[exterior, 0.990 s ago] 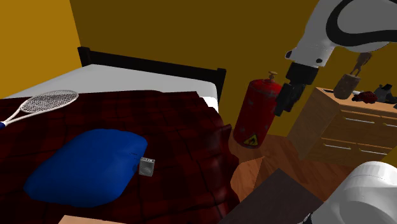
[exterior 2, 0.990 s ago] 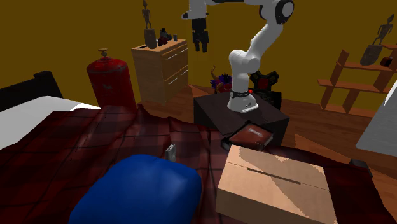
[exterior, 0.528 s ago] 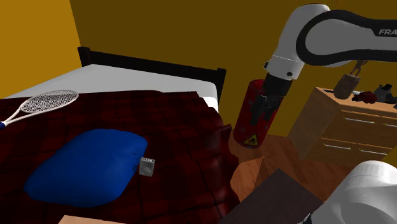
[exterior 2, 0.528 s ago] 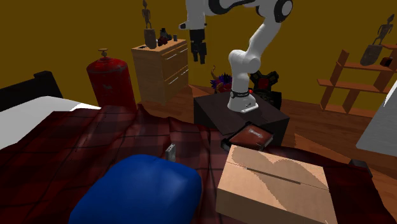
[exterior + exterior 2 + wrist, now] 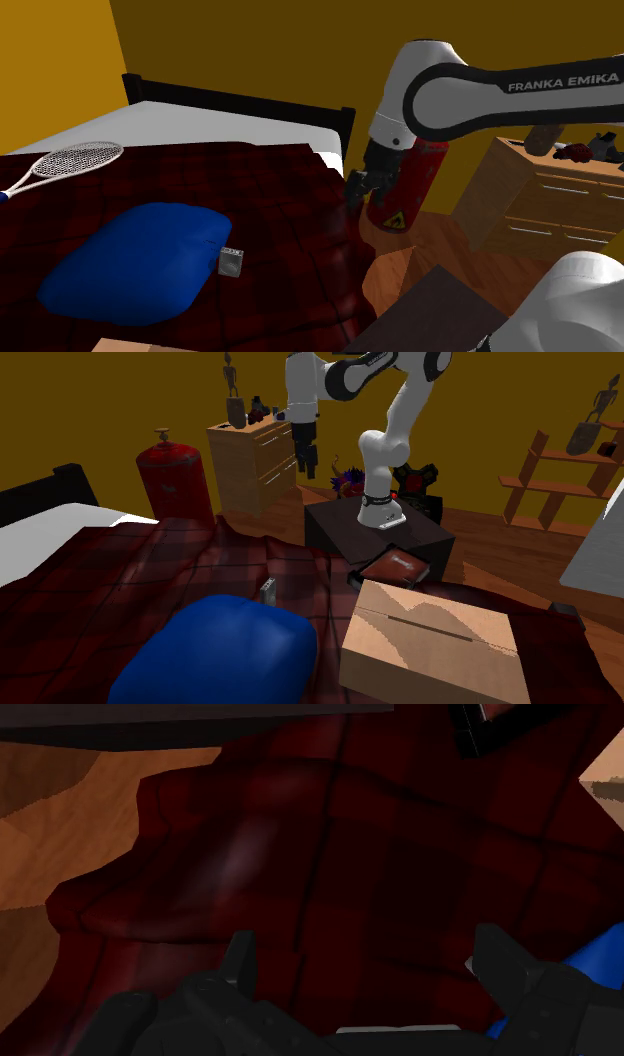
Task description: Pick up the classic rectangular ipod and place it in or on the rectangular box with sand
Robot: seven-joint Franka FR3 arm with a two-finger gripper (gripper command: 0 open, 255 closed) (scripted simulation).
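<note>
Red blanket [image 5: 270, 185] on bed [image 5: 200, 122]: ipod [image 5: 231, 261] stands right by blue pillow [image 5: 135, 262], well apart from gripper [image 5: 358, 192]. Fingers [image 5: 240, 959] wide apart, holding nothing. Pillow's so close, a finger could bump it & knock ipod flat.

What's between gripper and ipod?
Bare dark red plaid blanket, nothing else, per the shoulder view. The blue pillow lies beyond the ipod, away from the open gripper.

Ipod [image 5: 268, 588] partly behind the blue pillow [image 5: 215, 652]; fire extinguisher [image 5: 405, 200] half behind the arm [image 5: 440, 95].
</note>
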